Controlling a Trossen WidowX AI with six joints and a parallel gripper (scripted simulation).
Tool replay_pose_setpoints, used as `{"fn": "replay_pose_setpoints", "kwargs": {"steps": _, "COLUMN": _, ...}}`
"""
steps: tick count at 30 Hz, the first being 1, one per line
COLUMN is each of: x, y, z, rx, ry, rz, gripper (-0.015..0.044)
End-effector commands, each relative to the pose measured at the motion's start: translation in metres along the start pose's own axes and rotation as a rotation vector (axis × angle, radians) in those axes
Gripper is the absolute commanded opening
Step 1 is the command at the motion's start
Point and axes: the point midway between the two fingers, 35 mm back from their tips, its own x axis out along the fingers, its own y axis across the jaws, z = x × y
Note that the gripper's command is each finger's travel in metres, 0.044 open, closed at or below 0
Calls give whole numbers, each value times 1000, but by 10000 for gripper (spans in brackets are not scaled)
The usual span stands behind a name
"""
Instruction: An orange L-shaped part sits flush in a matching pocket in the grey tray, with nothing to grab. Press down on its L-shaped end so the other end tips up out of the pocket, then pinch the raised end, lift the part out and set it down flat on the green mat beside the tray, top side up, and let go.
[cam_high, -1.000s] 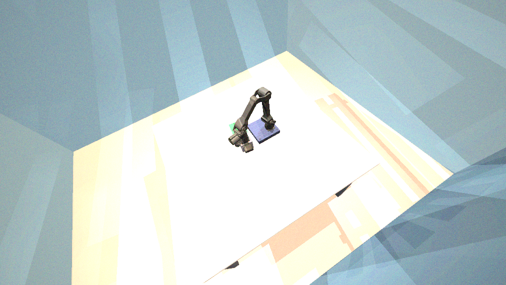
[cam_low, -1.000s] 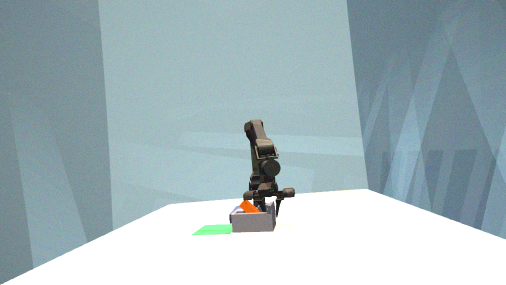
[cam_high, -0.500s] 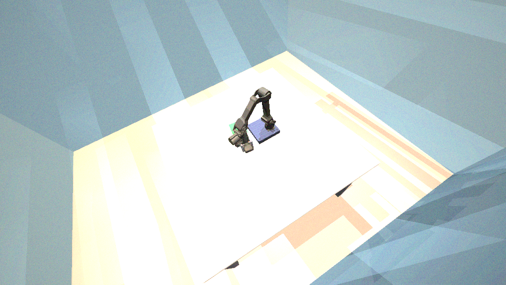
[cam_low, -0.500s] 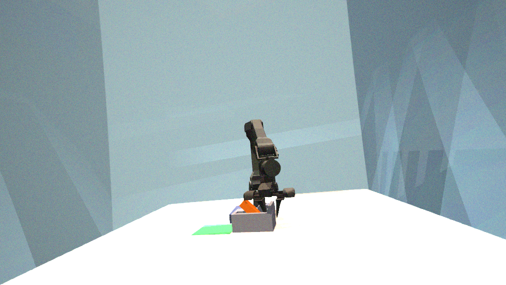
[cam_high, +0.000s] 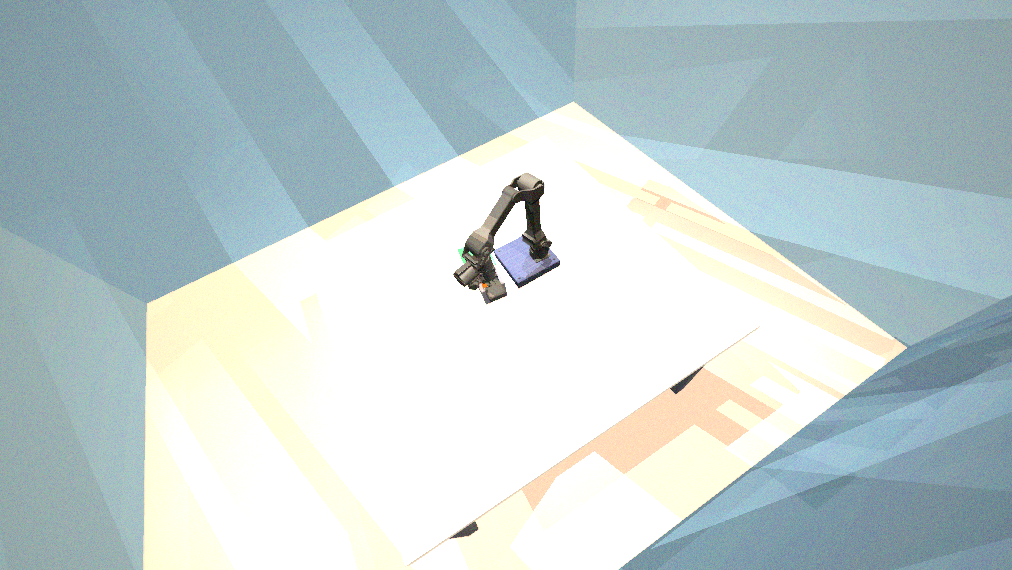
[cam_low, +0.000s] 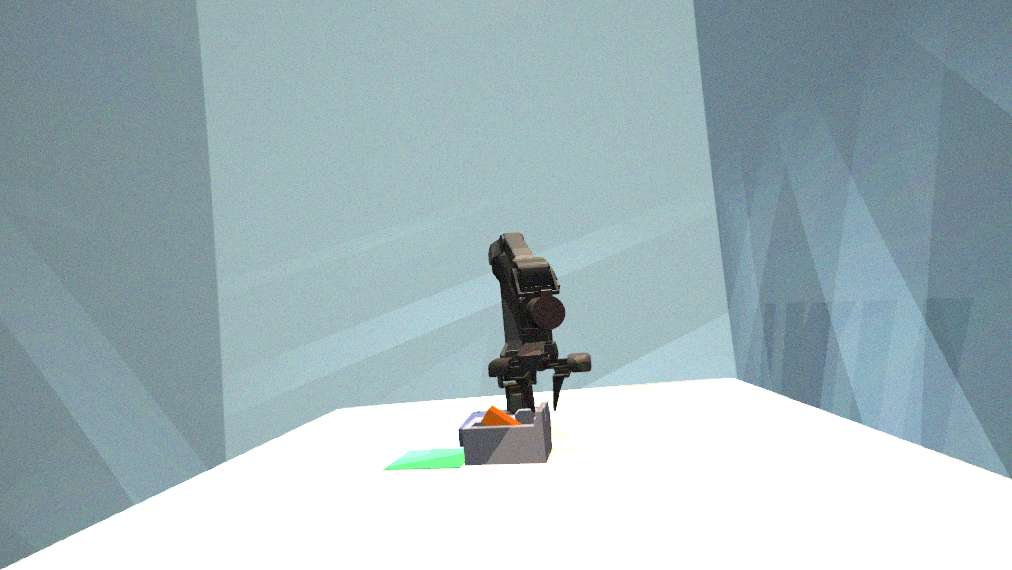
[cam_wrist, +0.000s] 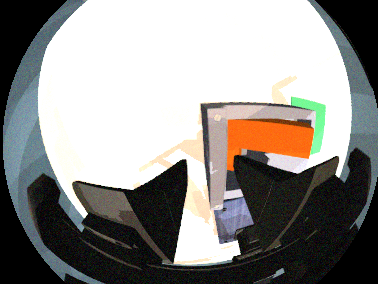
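The orange part (cam_high: 484, 286) (cam_low: 497, 417) (cam_wrist: 270, 135) is tilted in the grey tray (cam_low: 502, 446) (cam_wrist: 216, 150). Its far end, on the side of the green mat (cam_high: 462, 252) (cam_low: 424, 460) (cam_wrist: 319, 125), stands up above the tray's rim. Its L-shaped end is low in the pocket. My gripper (cam_low: 539, 408) (cam_wrist: 210, 162) is partly open with nothing between its fingers. In the wrist view, one finger overlaps the L-shaped end and the other is outside the tray's wall. Whether the finger touches the part cannot be told; its tip hides some of that end.
The tray's higher side wall stands between the part and the outer finger in the wrist view. The blue base plate (cam_high: 520, 272) (cam_wrist: 232, 220) with the arm's foot is close behind the tray. The mat lies right beside the tray, on the raised end's side.
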Motion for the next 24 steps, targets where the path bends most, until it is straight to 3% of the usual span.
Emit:
{"fn": "replay_pose_setpoints", "kwargs": {"steps": 1, "x": -54, "y": -7, "z": 0, "rx": -1, "ry": -24, "rz": 5, "gripper": 180}}
{"fn": "replay_pose_setpoints", "kwargs": {"steps": 24, "x": -60, "y": -6, "z": 1, "rx": 3, "ry": -39, "rz": 16, "gripper": 180}}
